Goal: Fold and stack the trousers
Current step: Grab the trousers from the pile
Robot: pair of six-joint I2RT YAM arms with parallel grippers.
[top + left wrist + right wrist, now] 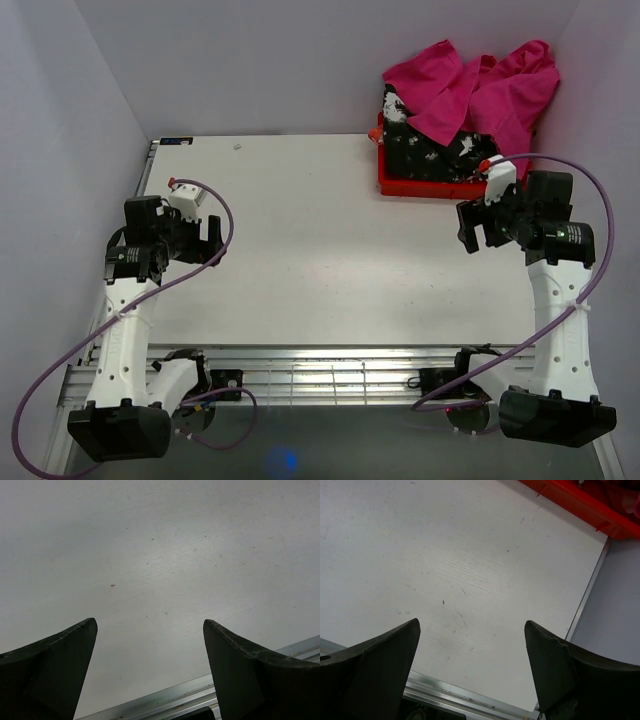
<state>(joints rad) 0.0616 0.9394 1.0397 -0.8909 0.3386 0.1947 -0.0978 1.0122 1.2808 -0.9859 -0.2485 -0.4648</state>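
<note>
Black-fingered, the left gripper (211,242) and right gripper (478,229) hang with jaws spread wide and empty above the white table (320,250), apparently poised to start. Farther off, the magenta trousers (480,90) lie heaped, unfolded, in the red crate (420,186), likely awaiting pickup.

I count one surface (330,260) and, at its far right corner, one red crate (430,188). One pink heap of trousers (500,90) lies over the crate, and I cannot tell whether it is a single pair or several. One black-and-white cloth (430,150) shows inside the crate. At the near edge I have two arms, the left arm (125,330) and the right arm (560,320). There are two sets of jaws with two fingers (50,670) each, and two purple cables (60,365), one per arm.
</note>
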